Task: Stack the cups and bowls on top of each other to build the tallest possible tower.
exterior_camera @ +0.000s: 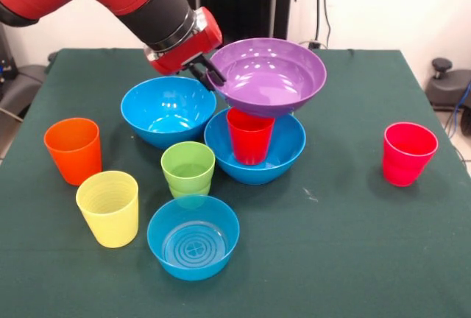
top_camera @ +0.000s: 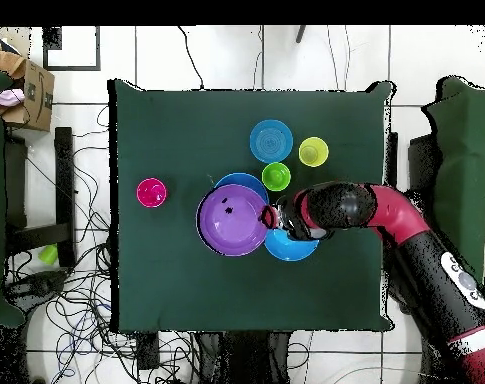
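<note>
I am holding the purple bowl by its rim. My hand is pinching the rim on the side of the bowl that faces the other big blue bowl. My fingers are closed on that rim, one above it and one below, as far as I can tell.

The purple bowl is sitting open side up on top of the red cup. The red cup is standing upright inside a big blue bowl near the middle of the counter. That is my tower so far: blue bowl, red cup, purple bowl. The purple bowl looks a little tipped, lower on the side away from my hand, so I think it is not resting flat yet.

What matters most now is the red cup under the bowl. It is sitting a bit toward my hand from the bowl's middle. I think the bowl should be centered over the cup before I let go, or it could slide off.

The other pieces are waiting on the counter. The orange cup and yellow cup are toward one side edge. The green cup and small blue bowl are between them and the tower. The pinkish-red cup is standing alone near the opposite side edge.
</note>
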Available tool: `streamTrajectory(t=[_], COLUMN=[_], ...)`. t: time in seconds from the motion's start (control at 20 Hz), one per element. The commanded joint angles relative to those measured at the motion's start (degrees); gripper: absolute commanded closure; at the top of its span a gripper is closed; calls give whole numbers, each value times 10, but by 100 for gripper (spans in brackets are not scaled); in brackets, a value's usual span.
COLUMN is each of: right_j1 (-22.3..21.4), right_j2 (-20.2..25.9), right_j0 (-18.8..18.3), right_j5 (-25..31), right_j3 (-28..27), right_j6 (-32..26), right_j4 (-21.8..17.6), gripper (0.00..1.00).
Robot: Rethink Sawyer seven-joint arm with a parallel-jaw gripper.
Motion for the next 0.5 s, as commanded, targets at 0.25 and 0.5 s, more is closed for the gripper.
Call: streamTrajectory(t=[0.25, 0.5], right_j1=[-17, -4], right_j2=[10, 4], right_j0=[15, 21], right_j5=[-13, -26], right_j3=[-49, -58], right_j6=[-129, -130], right_j4=[-23, -35], gripper=[100, 100])
